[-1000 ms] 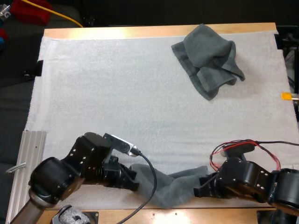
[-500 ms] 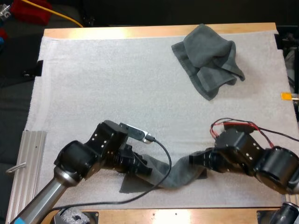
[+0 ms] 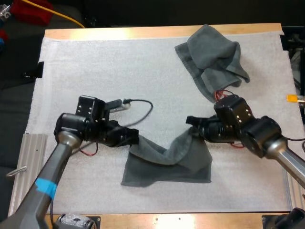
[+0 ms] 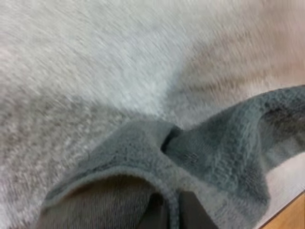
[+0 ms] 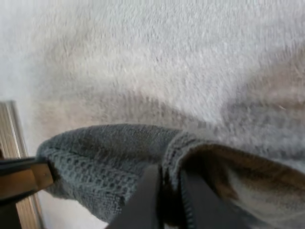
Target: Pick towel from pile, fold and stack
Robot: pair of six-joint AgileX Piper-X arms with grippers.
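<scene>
Spread towel [image 3: 167, 164] lies on mat [image 3: 95, 71], mat on bench [image 3: 143, 32]. Left hand [image 3: 136, 140] pinches the towel's far left corner, right hand [image 3: 192, 125] its far right corner; towel sags between them. Crumpled towel [image 3: 212, 59] sits behind and right of spread towel, well apart, just behind right hand's arm.

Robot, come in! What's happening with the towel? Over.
Both shut on the towel: left gripper, right gripper. Towel sags between them, lower edge on the mat. Nothing in the way; crumpled towel lies apart.

Grey-green towel [image 3: 167, 164] sags mid-mat, corners raised — crumpled towel [image 3: 212, 59] far right.
</scene>
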